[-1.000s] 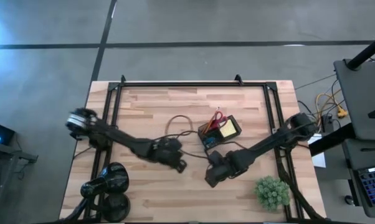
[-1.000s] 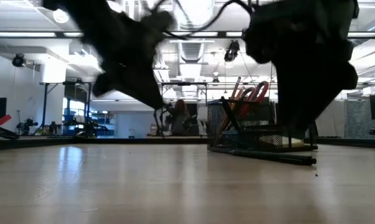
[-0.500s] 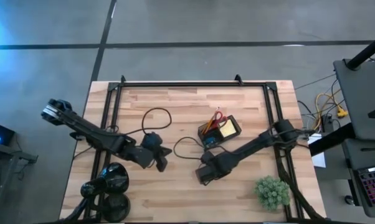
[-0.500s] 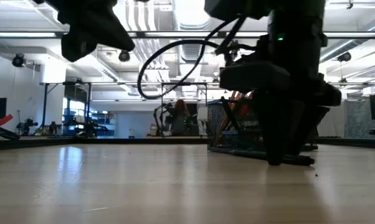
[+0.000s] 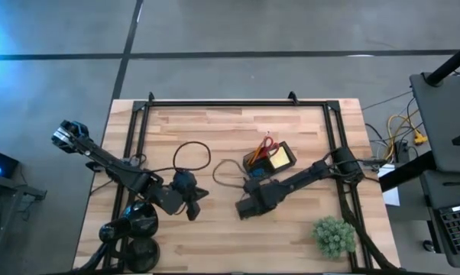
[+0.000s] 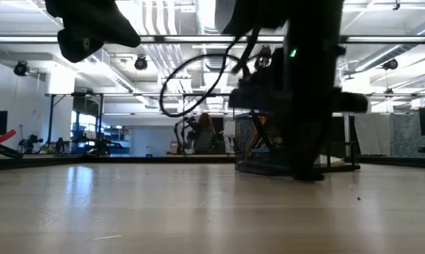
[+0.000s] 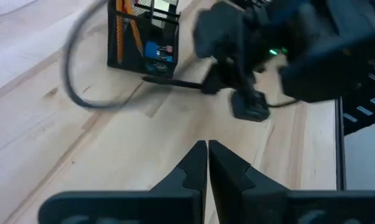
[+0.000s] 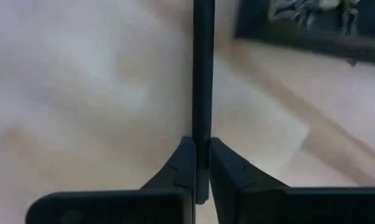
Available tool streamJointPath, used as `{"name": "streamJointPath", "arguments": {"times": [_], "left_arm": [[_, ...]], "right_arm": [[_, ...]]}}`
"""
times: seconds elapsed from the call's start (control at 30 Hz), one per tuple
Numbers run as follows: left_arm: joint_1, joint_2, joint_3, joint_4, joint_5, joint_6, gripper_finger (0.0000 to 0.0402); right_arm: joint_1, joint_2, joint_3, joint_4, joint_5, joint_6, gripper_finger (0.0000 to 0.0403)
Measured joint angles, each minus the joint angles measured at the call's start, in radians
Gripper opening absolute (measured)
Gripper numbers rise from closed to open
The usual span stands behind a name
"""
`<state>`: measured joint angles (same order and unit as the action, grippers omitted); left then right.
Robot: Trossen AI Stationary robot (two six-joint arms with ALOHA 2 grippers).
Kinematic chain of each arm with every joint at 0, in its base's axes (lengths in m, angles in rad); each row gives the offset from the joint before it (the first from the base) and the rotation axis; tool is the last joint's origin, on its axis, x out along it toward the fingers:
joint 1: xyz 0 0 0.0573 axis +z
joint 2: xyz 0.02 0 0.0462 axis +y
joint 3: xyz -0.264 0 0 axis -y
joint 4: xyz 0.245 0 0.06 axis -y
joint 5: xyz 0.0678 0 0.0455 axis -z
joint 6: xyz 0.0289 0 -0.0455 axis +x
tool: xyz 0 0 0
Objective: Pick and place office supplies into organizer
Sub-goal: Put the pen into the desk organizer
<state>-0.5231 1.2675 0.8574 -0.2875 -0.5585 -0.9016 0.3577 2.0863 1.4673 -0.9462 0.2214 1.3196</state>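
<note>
I can read no brand, label or writing on anything here.

My right gripper (image 8: 202,163) is down at the bench (image 5: 215,130), just on the near side of the organizer (image 5: 268,160), and its fingers (image 8: 178,167) are clenched on a thin dark pen (image 8: 203,74). The pen sticks straight out from between the fingertips, lying low along the wood. In my left wrist view the same pen (image 7: 175,83) runs along the foot of the organizer (image 7: 141,37), touching or nearly touching its wall; I cannot tell which.

The organizer is a dark mesh box standing right of the bench's centre. In it, the red-handled scissors (image 5: 267,143) stand upright in the far compartment with orange pencils (image 5: 253,156) beside them, the yellowish note pad (image 5: 279,159) fills the right part, and a small blue piece (image 7: 151,51) sits against the mesh at the near side.

My left gripper (image 7: 207,163) hangs above the bench's near left area, well apart from the organizer, fingers pressed together and holding nothing.
</note>
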Motion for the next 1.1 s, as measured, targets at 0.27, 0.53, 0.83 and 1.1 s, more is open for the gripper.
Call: {"name": "streamJointPath", "arguments": {"times": [0.27, 0.53, 0.83, 1.1], "left_arm": [[-0.002, -0.001, 0.0, -0.003, -0.075, 0.007, 0.0], [-0.002, -0.002, -0.001, -0.013, -0.104, 0.049, 0.0], [-0.031, -0.023, -0.001, -0.052, -0.069, 0.01, 0.0], [-0.067, -0.018, -0.007, -0.063, -0.063, -0.111, 0.0]], "right_arm": [[0.11, -0.114, 0.299, -0.432, 0.093, -0.196, 0.0013], [0.105, -0.137, 0.404, -0.63, 0.167, -0.712, 0.0013], [-0.053, -0.131, 0.243, -0.619, 0.44, -1.125, 0.0013], [-0.122, -0.191, 0.239, -0.623, 0.742, -1.436, 0.0013]]}}
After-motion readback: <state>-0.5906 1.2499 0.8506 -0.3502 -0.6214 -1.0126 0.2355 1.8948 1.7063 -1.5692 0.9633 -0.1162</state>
